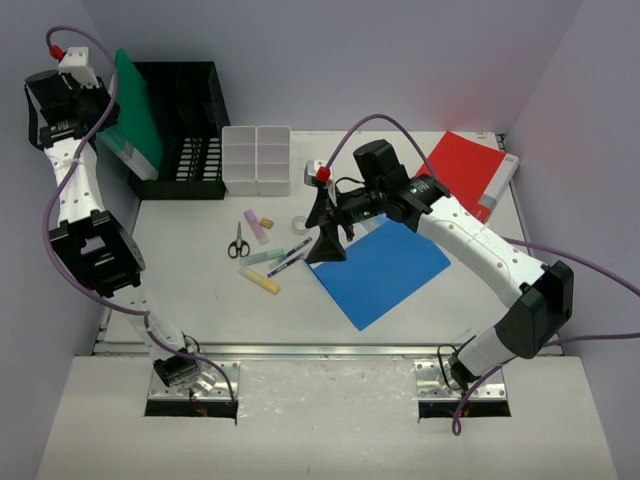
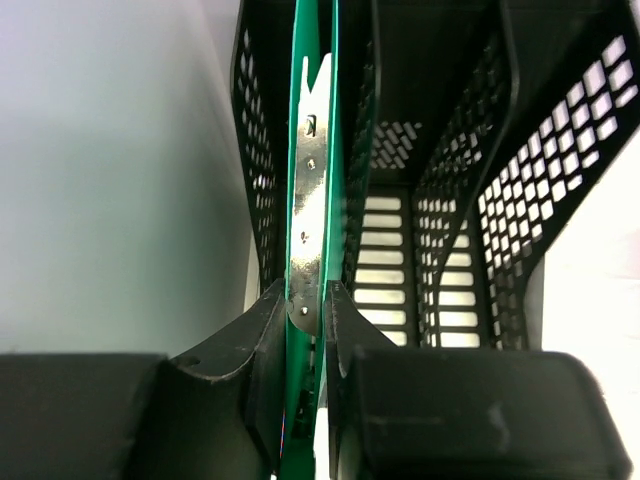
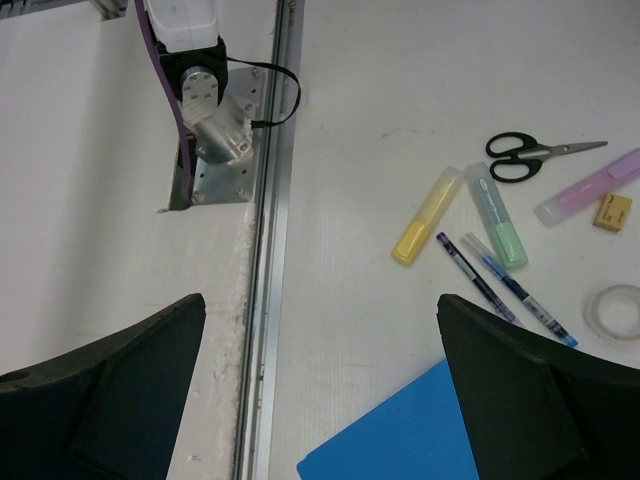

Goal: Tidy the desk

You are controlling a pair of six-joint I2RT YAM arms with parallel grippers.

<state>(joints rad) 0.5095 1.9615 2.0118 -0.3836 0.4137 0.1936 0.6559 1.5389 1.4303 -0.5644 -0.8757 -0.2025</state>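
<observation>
Three folders to file, and barely starting: judging the job as early. Sorting on the bench [image 1: 200, 310], the broad white top filling the middle of the overhead view and carrying everything else.

Pinching the green folder [image 1: 135, 110] upright between the closed left fingers [image 2: 303, 315], at the left-hand end of the black mesh rack [image 1: 195, 130] in the far left corner, seemingly at its first slot. Leaving the blue folder [image 1: 385, 270] flat mid-bench and the red folder [image 1: 465, 170] at the far right corner, both yet to be racked. Hovering the right fingers [image 1: 326, 248], spread wide and gripping nothing, over the blue folder's left edge.

Leaving the small things loose just left of the blue folder, all outside the white compartment tray [image 1: 257, 160] beside the rack: scissors [image 1: 238, 243], three highlighters [image 1: 260, 282], two pens [image 1: 290, 255], a tape roll [image 1: 299, 222] and an eraser [image 1: 267, 222].

Working on a plain matte white surface, boxed in by pale lilac-grey walls on three sides and edged by a silver rail [image 1: 330, 350] along the near side.
</observation>
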